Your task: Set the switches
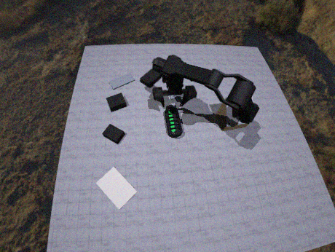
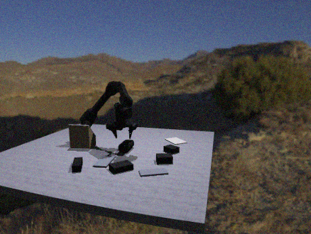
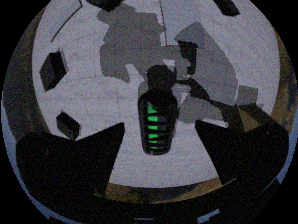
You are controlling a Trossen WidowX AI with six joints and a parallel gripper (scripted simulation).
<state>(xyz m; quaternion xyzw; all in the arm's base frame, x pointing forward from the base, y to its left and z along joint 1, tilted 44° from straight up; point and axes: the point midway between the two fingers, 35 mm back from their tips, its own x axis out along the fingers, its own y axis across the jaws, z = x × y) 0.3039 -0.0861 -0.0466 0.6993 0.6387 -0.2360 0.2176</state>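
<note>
The dark grey controller lies on the pale bench, its switch side showing and a row of green patches running along it; the switch numbers are too small to read. Clock directions here run from the controller as the top view shows it, twelve toward the top edge. At twelve, close by and above the bench, the gripper has its fingers spread wide with nothing between them. The black arm reaches round from between two and three, where a brown box stands partly hidden beneath it. At eleven is a black block, and between ten and eleven a thin pale plate. A second block sits near ten, and a third block between eight and nine. Farthest out, between seven and eight, a white sheet lies flat.
</note>
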